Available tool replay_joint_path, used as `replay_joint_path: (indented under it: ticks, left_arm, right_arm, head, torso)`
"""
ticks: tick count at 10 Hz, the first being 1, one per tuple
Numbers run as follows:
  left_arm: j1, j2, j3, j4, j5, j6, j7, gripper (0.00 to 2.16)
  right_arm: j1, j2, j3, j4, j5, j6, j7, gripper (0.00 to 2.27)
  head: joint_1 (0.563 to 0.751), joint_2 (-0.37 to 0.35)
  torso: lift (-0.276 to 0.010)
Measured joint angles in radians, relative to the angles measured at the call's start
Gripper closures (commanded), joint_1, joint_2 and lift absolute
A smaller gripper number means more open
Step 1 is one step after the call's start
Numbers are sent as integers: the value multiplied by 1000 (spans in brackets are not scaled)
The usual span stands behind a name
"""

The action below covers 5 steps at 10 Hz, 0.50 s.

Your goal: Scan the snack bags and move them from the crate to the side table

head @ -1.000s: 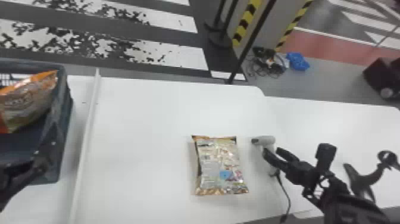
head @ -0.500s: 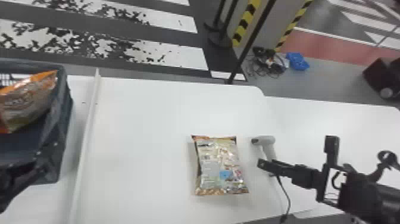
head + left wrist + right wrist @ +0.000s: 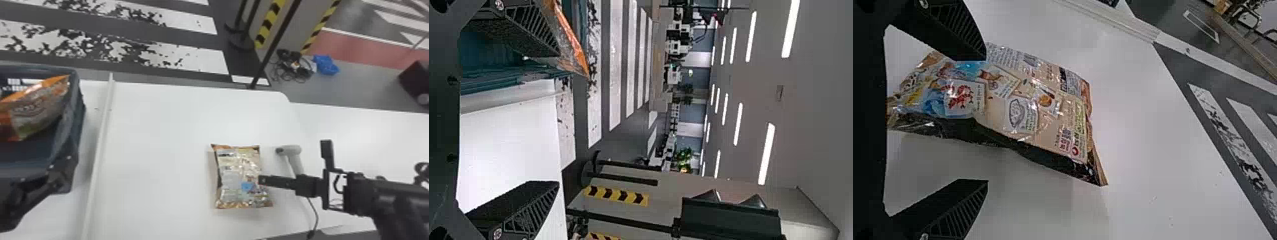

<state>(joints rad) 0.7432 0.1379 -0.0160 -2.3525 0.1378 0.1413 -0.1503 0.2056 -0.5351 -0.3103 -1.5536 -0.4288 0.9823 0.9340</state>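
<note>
1. The right pincer (image 3: 293,162) is released and grasping nothing, its fingers spread. Compared with the frames before, it has moved toward nine o'clock and turned, so that one finger now overlaps the snack bag's three o'clock edge in the head view; I cannot tell whether they touch.
2. The snack bag (image 3: 234,174) lies flat on the white table (image 3: 159,134), where it was relative to the scanner.
3. The grey handheld scanner (image 3: 292,150) lies near the bag, at its two o'clock, and its cable (image 3: 316,210) trails toward six.
4. A raised white strip (image 3: 99,146) crosses at nine o'clock from the bag.
5. Beyond the strip, between nine and ten, is the dark crate (image 3: 78,95), with an orange-topped bag (image 3: 38,111) in it.
6. The left pincer (image 3: 54,172) is at the crate's six o'clock side, its fingers apart, also released.
7. On the floor (image 3: 236,62), at one o'clock, is a blue item (image 3: 325,64).
</note>
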Motion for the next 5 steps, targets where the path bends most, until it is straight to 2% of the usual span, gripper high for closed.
replay_joint_path:
  ticks: [2,3,4,5]
  left_arm:
    - [2,0,3,-3,-2,2,1,80]
    - [1,0,2,-3,-4,2,0,80]
    - [-2,0,1,1,-5,2,0,80]
    - [-6,0,0,6,-6,2,0,80]
  right_arm:
    - [-31,1,44,71,6,-86,22,90]
    - [-37,4,56,83,0,-97,25,745]
    - [-40,7,68,87,-2,-98,30,1885]
    - [-44,9,80,88,-2,-94,37,2233]
  head:
    - [695,-275]
    - [695,-271]
    - [695,-261]
    - [695,-250]
  torso:
    - [-87]
    - [-87]
    - [-87]
    - [-87]
